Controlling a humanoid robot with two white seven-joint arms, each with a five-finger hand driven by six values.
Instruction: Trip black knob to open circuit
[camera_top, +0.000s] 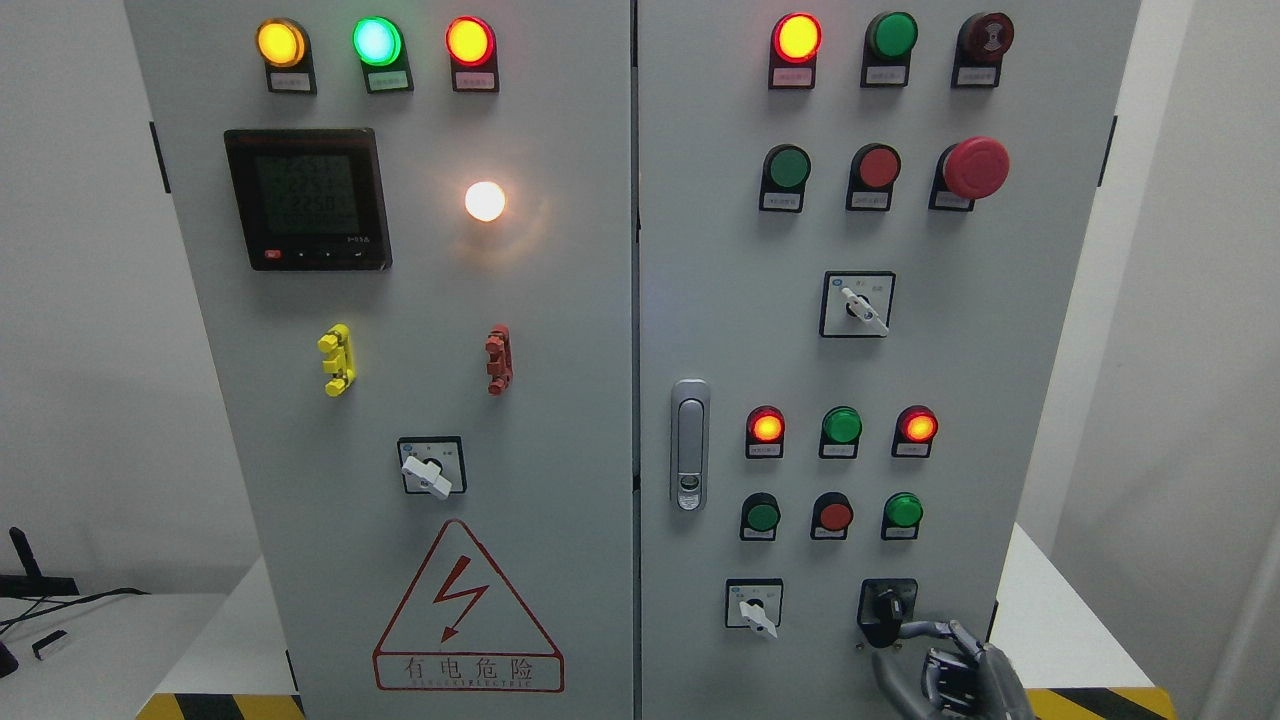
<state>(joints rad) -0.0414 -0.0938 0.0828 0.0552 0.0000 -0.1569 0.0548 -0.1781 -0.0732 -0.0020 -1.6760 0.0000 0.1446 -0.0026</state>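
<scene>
The black knob (888, 608) sits on a dark plate at the lower right of the grey cabinet's right door (960, 300). My right hand (945, 665) comes up from the bottom edge just below and right of it. Its grey fingers (925, 630) stretch toward the knob, and one fingertip touches the knob's lower right side. The hand does not close around the knob. No left arm shows.
A white selector switch (755, 610) stands left of the knob, and rows of red and green buttons and lamps (842, 426) are above it. A door latch (689, 445) is near the centre seam. A yellow-black striped edge (1090, 703) runs along the base.
</scene>
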